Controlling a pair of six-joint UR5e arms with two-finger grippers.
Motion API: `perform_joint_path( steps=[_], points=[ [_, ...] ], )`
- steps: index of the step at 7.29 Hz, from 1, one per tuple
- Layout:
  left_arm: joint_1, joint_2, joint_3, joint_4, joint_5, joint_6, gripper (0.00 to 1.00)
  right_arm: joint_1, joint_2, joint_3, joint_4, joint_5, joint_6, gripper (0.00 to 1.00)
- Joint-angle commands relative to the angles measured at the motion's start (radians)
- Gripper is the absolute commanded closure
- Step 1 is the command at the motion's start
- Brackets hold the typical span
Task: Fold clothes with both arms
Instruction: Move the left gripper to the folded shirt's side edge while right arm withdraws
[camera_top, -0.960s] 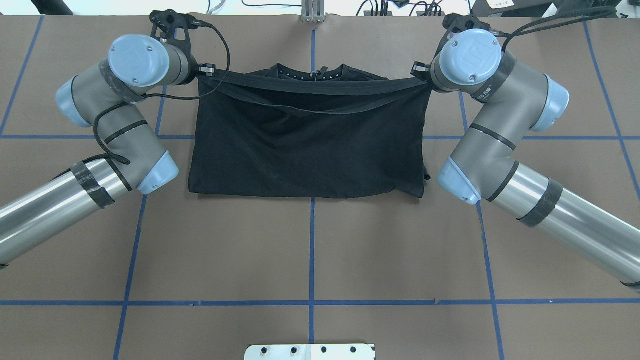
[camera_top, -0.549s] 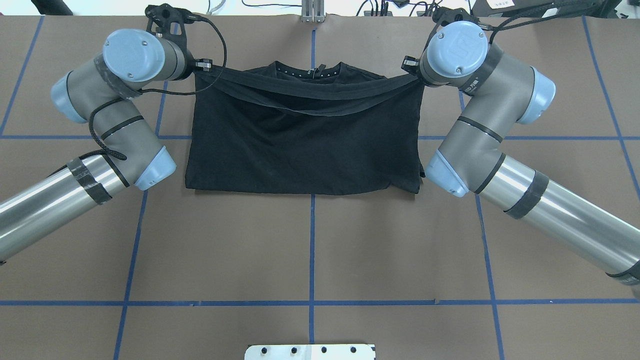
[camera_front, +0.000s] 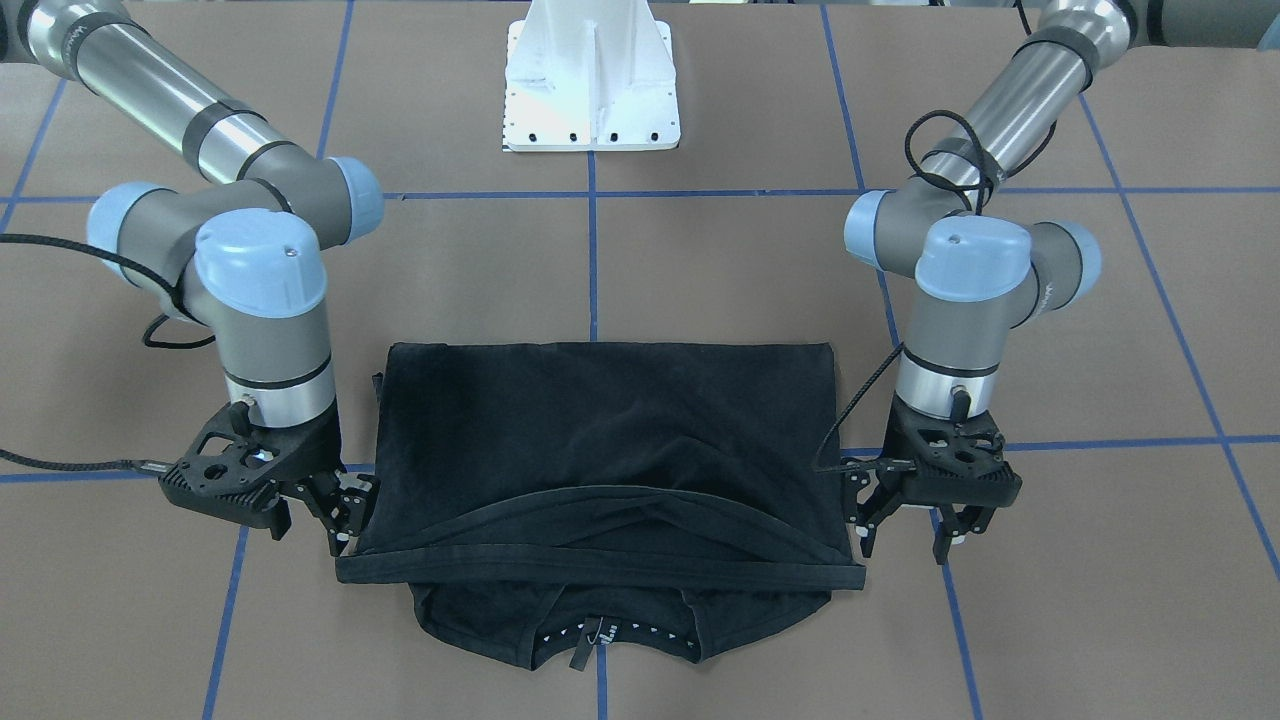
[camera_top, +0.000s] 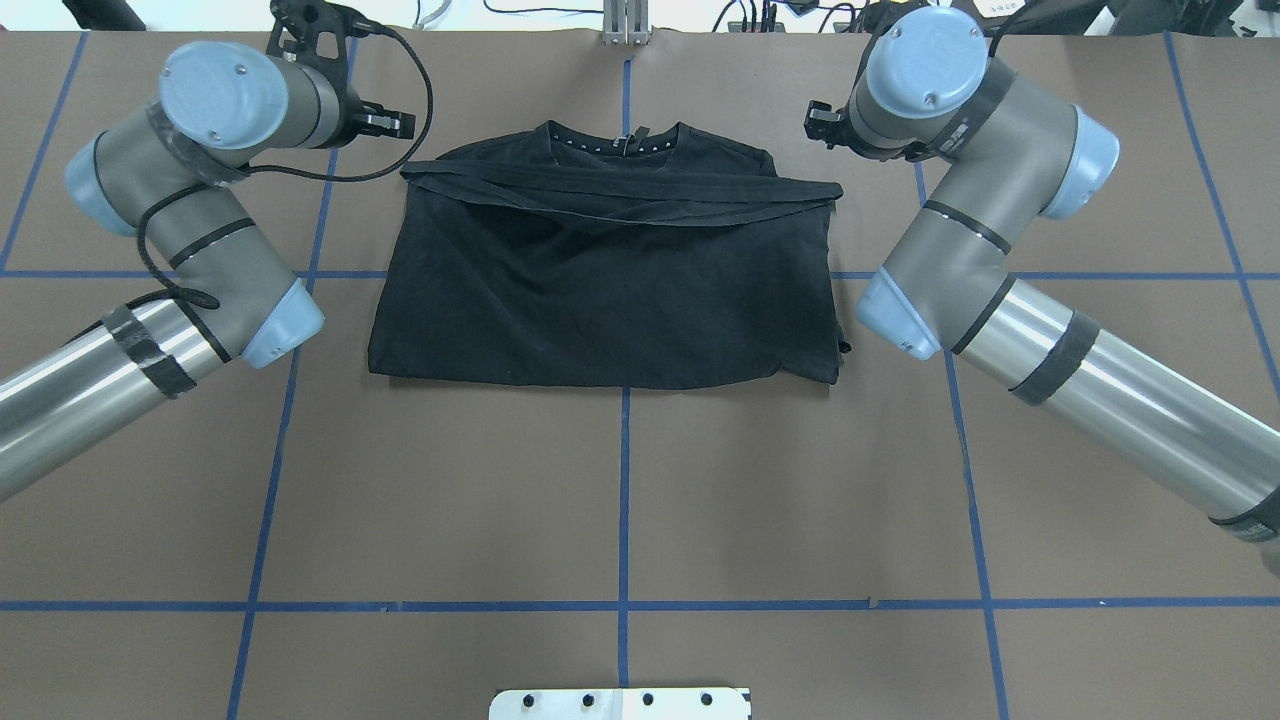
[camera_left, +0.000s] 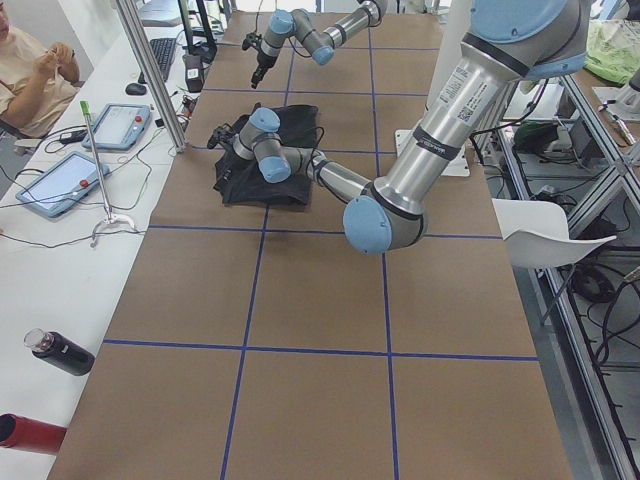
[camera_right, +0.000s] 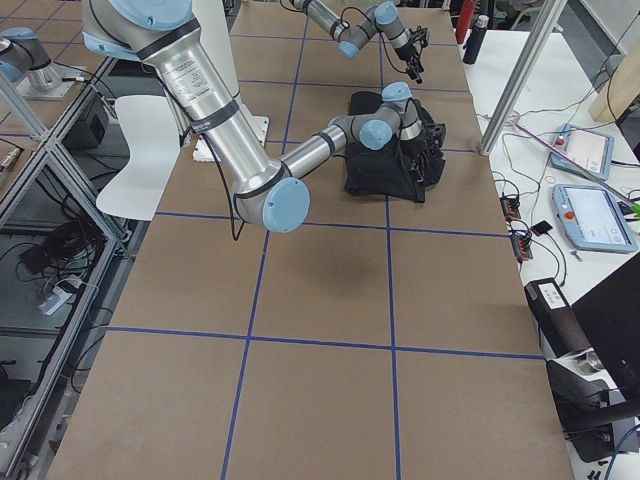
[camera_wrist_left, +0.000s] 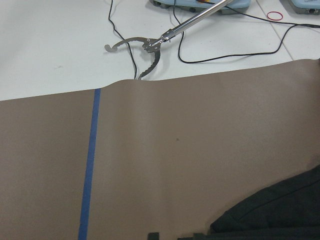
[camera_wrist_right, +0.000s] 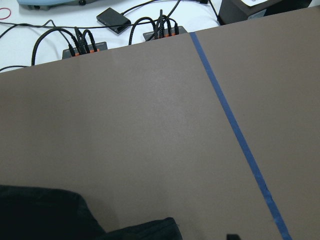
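On the far half of the worktop (camera_top: 620, 500), midway between its side edges, the black T-shirt (camera_top: 600, 290) lies folded, the fold toward the robot and the hem (camera_top: 620, 190) laid across just short of the collar (camera_top: 620, 140) at the far edge. Past the hem's ends, the left pincer (camera_top: 400, 124) and right pincer (camera_top: 815, 125) hang with jaws parted, grasping nothing, clear of the cloth.

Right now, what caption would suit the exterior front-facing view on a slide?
Left claw and right claw open on either side of the folded-over black T-shirt.
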Motion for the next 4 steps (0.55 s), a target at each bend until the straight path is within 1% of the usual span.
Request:
perform_joint_path(
  steps=[1, 2, 3, 4],
  points=[
    [0.002, 0.152, -0.152, -0.053, -0.096, 0.009, 0.0, 0.019, -0.065, 0.093, 0.003, 0.066, -0.063, 0.0],
    [0.019, 0.174, -0.169, -0.054, -0.143, -0.002, 0.0, 0.014, -0.083, 0.127, 0.003, 0.066, -0.061, 0.0],
    [0.084, 0.202, -0.174, -0.085, -0.143, -0.055, 0.0, 0.005, -0.085, 0.13, 0.003, 0.062, -0.06, 0.0],
    [0.162, 0.225, -0.175, -0.181, -0.139, -0.15, 0.0, 0.004, -0.085, 0.138, 0.003, 0.06, -0.058, 0.0]
  ],
)
